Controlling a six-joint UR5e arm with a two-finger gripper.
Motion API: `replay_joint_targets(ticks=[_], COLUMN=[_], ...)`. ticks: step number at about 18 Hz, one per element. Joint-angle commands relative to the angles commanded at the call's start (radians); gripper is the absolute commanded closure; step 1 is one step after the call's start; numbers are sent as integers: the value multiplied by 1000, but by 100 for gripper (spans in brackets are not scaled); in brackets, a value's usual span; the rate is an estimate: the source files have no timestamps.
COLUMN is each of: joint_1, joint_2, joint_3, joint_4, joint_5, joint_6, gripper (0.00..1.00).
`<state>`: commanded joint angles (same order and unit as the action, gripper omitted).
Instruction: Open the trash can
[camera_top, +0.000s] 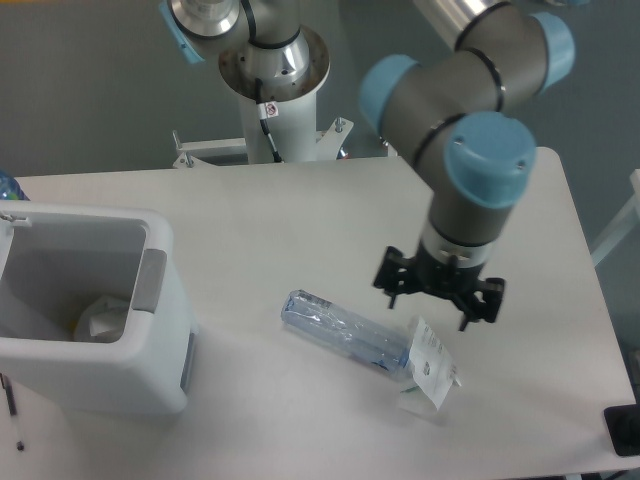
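White plastic, the trash can (95, 330) sits at the bench's (300, 220) left edge, its top open. The hand (439, 300) hangs spread and empty high above the table, to the right of a clear bottle (345, 338), well apart from the can.

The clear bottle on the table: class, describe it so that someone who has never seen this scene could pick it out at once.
Start at the white table and find the large white trash can at its left edge, lid open. Look right from it to the table's middle front, where the clear bottle lies on its side, just left of and below the open black pincer. It alone is see-through and blue-tinted, with a white label at its right end.
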<state>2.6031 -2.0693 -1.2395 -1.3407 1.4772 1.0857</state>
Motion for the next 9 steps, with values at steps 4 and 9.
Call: replay_joint_targets(ticks=[4,9], joint_1=[23,23], joint_2=[-31,-63], joint_3=[18,45], joint_4=[5,37], joint_5=[50,107], joint_6=[146,180], gripper=[0,0])
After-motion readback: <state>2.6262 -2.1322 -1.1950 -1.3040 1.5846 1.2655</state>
